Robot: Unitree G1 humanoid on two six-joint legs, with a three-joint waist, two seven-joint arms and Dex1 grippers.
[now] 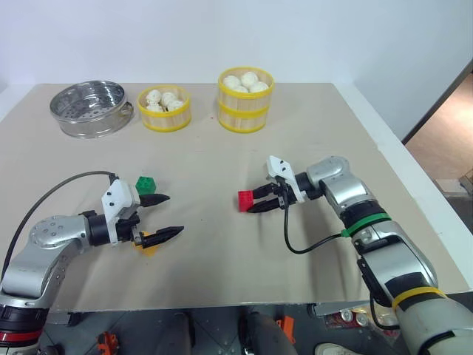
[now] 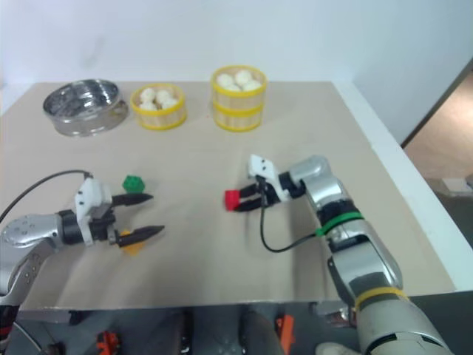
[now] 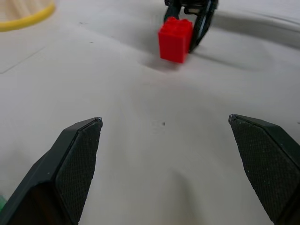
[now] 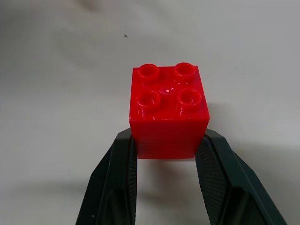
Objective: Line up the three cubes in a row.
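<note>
The red cube (image 1: 245,200) sits mid-table between the fingers of my right gripper (image 1: 253,202), which is shut on it. The right wrist view shows the red cube (image 4: 168,112) studs up, clamped at its lower sides. I cannot tell whether it touches the table. To the left, the green cube (image 1: 146,184) lies just behind my left gripper (image 1: 172,214), which is open and holds nothing. The yellow-orange cube (image 1: 148,244) lies partly hidden under that gripper's nearer finger. In the left wrist view, the open left gripper (image 3: 164,120) points across bare table toward the red cube (image 3: 176,40).
A steel steamer pan (image 1: 89,108) stands at the back left. Beside it are a low yellow basket of buns (image 1: 164,109) and a taller one (image 1: 245,99). The table's front edge (image 1: 244,303) runs close below both arms, and its right edge (image 1: 414,185) is near my right arm.
</note>
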